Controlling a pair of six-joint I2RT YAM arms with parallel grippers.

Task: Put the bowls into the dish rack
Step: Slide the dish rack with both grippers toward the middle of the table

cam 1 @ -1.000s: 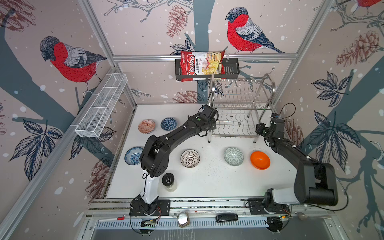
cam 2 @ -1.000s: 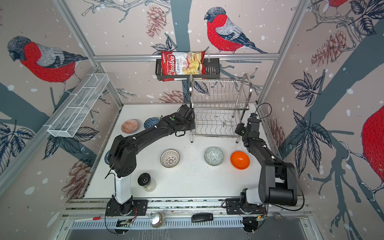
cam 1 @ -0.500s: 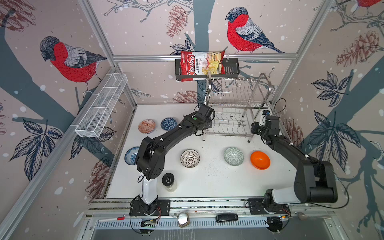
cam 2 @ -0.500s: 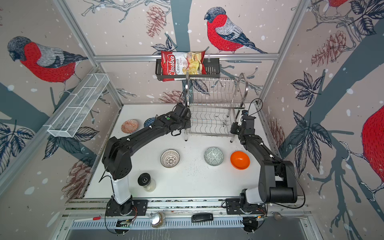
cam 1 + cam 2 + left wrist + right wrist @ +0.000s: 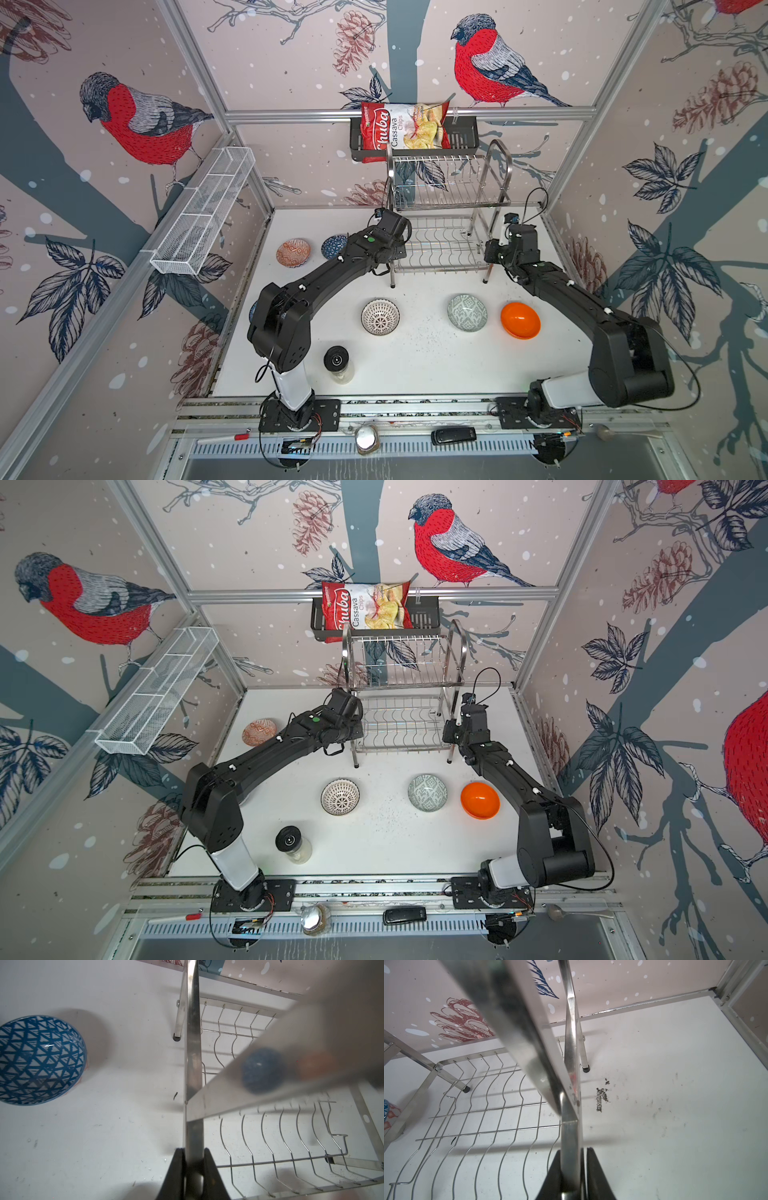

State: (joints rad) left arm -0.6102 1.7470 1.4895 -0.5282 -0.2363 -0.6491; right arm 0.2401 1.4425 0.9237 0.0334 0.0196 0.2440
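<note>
Both top views look down over the table [image 5: 415,365]; wrist views press close to the dish rack [image 5: 193,1043].

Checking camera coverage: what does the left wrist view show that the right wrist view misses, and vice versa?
Left wrist only: a nearly whole view of the blue triangle-patterned bowl, just a sliver in the right. Right wrist only: the enclosure's corner post and a dark smudge on the table. Both: the dish rack, with its wire lower tier and black jaws closed on an upright.
</note>
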